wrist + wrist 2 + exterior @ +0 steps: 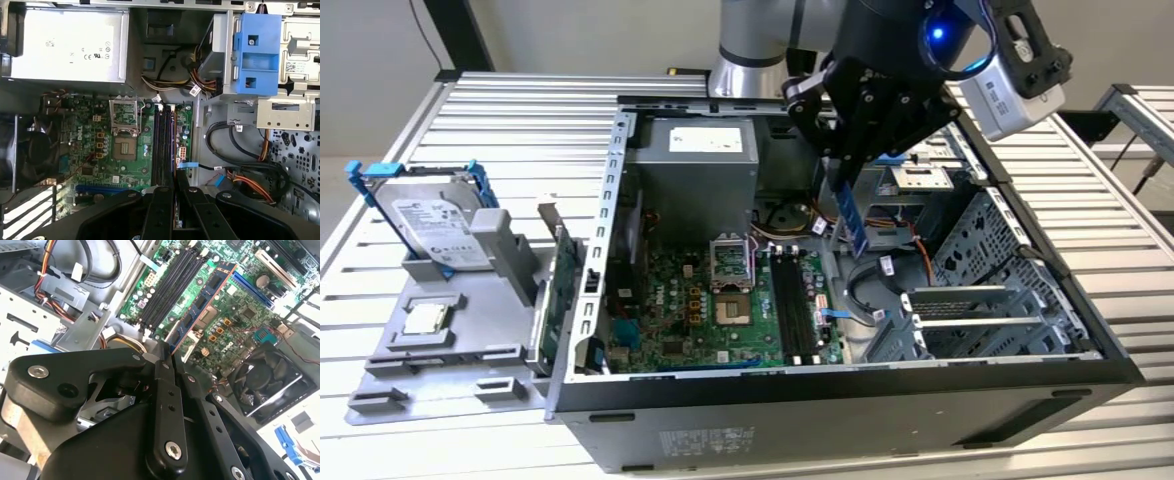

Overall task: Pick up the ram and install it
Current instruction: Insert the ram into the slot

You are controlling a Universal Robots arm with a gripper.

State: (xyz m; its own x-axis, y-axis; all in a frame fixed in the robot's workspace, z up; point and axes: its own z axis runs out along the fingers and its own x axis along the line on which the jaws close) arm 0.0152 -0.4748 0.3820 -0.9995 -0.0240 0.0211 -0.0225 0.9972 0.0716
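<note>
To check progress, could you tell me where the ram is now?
In the exterior view, the ram hangs clamped in the gripper over the open case, above the memory slots.

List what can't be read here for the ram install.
1. Top end of the ram: exterior view, buried in the pincer.
2. Height of the ram above the slots: cannot tell, since the first wrist view looks along the ram, edge-on.
3. Near ends of the slots: first wrist view, covered by the pincer.
</note>
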